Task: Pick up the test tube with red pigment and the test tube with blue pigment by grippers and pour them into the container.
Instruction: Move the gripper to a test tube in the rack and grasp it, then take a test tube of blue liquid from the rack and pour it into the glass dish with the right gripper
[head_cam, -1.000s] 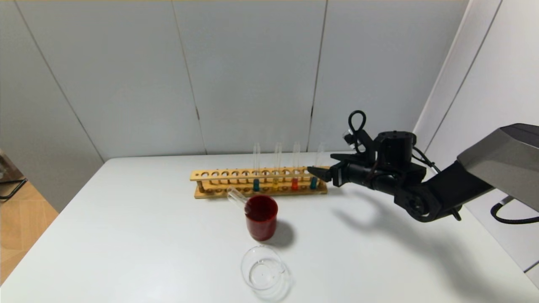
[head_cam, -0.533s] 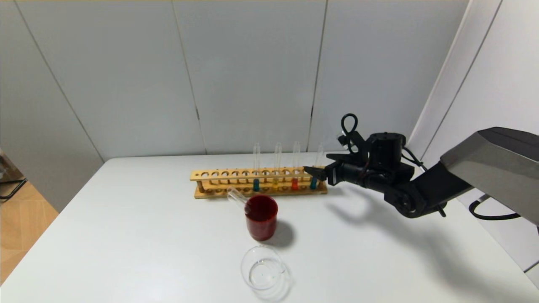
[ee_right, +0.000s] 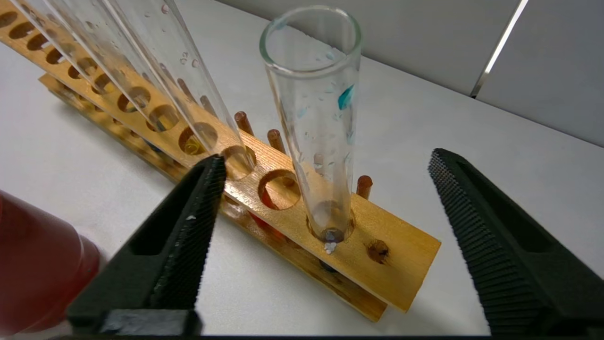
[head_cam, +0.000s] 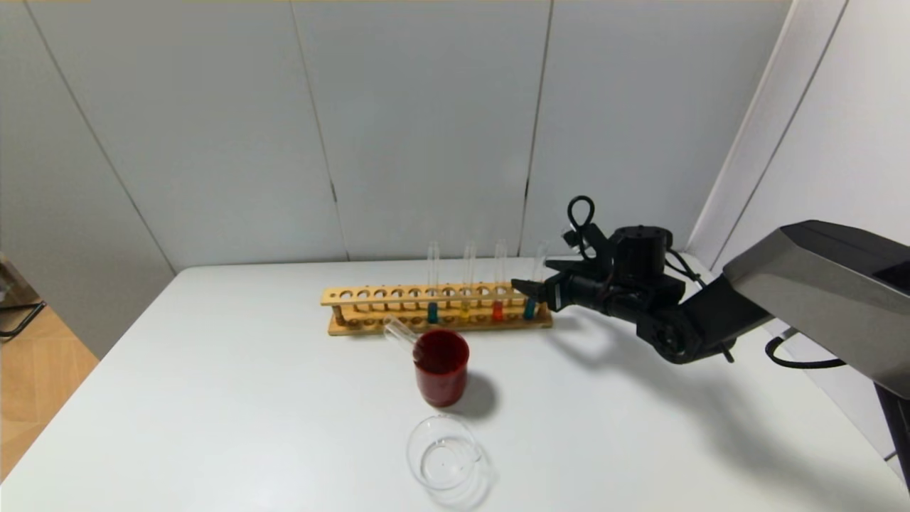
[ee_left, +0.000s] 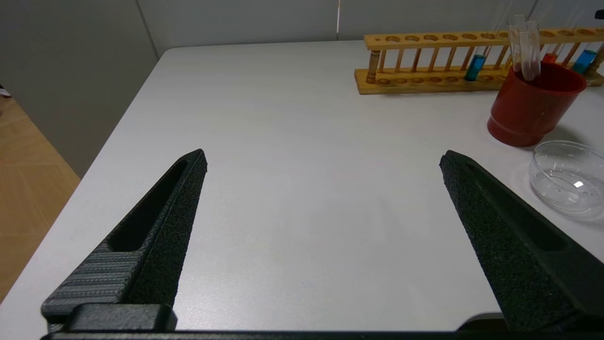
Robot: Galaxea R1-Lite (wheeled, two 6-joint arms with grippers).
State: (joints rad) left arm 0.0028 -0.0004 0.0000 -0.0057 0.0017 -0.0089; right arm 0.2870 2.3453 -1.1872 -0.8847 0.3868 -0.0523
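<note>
**Bracketing the blue tube, nothing poured yet**

Reaching at the rack's (head_cam: 437,309) right end, the right gripper (ee_right: 325,170) is standing spread, jaws either side of the blue tube (ee_right: 314,118) without touching it. The red tube (head_cam: 498,284) is sitting 1 occupied slot left, also in the rack. The beaker (head_cam: 444,462) is waiting empty at the near table edge, so both pours are outstanding. The red cup (head_cam: 441,366), holding spare glass tubes, is standing between rack and beaker, crowding the carry path. The left gripper (ee_left: 323,160) is idling spread over bare table.
</note>
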